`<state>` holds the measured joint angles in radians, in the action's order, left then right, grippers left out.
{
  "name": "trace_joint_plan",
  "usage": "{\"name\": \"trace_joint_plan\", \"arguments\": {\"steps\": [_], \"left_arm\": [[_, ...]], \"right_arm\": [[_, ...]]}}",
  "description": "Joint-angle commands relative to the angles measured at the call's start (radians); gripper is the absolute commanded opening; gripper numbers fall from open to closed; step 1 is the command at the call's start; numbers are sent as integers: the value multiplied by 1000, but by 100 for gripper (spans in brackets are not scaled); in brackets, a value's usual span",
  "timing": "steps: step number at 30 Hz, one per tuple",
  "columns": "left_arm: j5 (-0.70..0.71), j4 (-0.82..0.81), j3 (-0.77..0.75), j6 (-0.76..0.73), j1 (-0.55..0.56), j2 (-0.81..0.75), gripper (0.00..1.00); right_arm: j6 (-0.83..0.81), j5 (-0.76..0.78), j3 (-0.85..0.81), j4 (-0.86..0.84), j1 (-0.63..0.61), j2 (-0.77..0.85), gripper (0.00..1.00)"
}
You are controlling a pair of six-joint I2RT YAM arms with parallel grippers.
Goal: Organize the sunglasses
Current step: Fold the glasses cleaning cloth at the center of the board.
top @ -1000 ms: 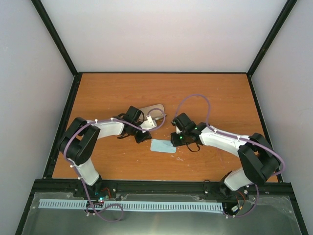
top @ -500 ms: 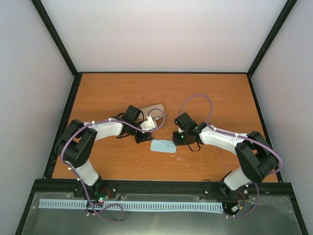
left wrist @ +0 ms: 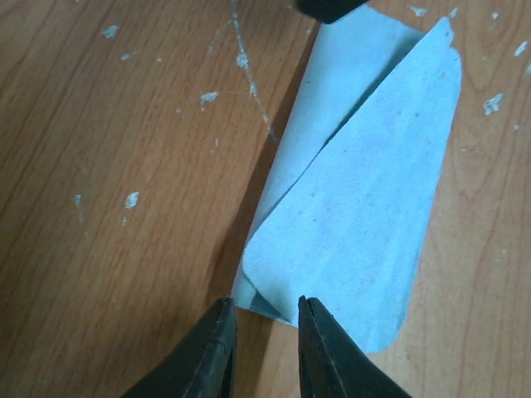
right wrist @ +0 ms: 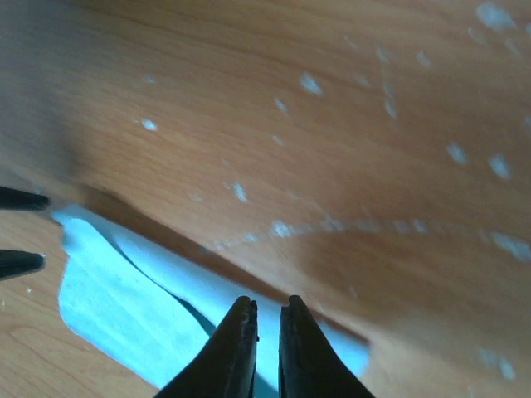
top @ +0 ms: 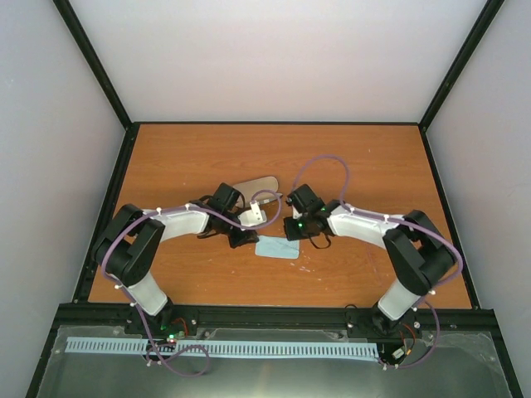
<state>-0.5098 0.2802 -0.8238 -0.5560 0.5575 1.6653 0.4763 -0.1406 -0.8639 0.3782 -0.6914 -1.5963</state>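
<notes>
— Where are we seeing the thin pink-framed sunglasses?

— We are not making them out in any view. From above, the two wrists are crowding the middle of the orange-brown wooden surface (top: pixel 191 157), so we cannot tell where the sunglasses are lying.

— What are we seeing there, then?

— A folded light blue cloth (left wrist: pixel 357 191) is lying on the wood between the two arms, one flap doubled over the other. A brown-grey oblong case (top: pixel 255 184) is resting just beyond the left wrist, apart from the cloth.

— How are we holding the left fingers (left wrist: pixel 217 352)?

— We are holding them narrowly apart, low over the surface. The cloth's rounded near corner is showing in the gap between their tips. We cannot tell whether they are touching it.

— And the right fingers (right wrist: pixel 236 348)?

— They are standing almost together, with only a thin slit showing, at the opposite end of the cloth. The cloth's edge is running beneath them, and we cannot tell whether they are pinching it. In the right wrist view we are also seeing the left fingers' two black tips at the left border, just beside the cloth's corner.

— So we are pointing both arms inward?

— Yes, one at each end of the cloth.
</notes>
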Motion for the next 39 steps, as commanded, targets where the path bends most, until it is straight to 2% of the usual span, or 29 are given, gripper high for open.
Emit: {"name": "trace_joint_plan", "arguments": {"steps": [1,6,21,39], "left_arm": [[56,-43,15,17,6,-31,22],[91,-64,40,22,5,-46,20],[124,-100,52,32,5,-25,19],[126,-112,55,38,5,-22,20]], "right_arm": [[-65,-9,-126,-2,-30,-95,4],[-90,-11,-191,17,-75,-160,3],[-121,-64,-239,28,-129,-254,3],[-144,-157,-185,47,-172,-212,3]]}}
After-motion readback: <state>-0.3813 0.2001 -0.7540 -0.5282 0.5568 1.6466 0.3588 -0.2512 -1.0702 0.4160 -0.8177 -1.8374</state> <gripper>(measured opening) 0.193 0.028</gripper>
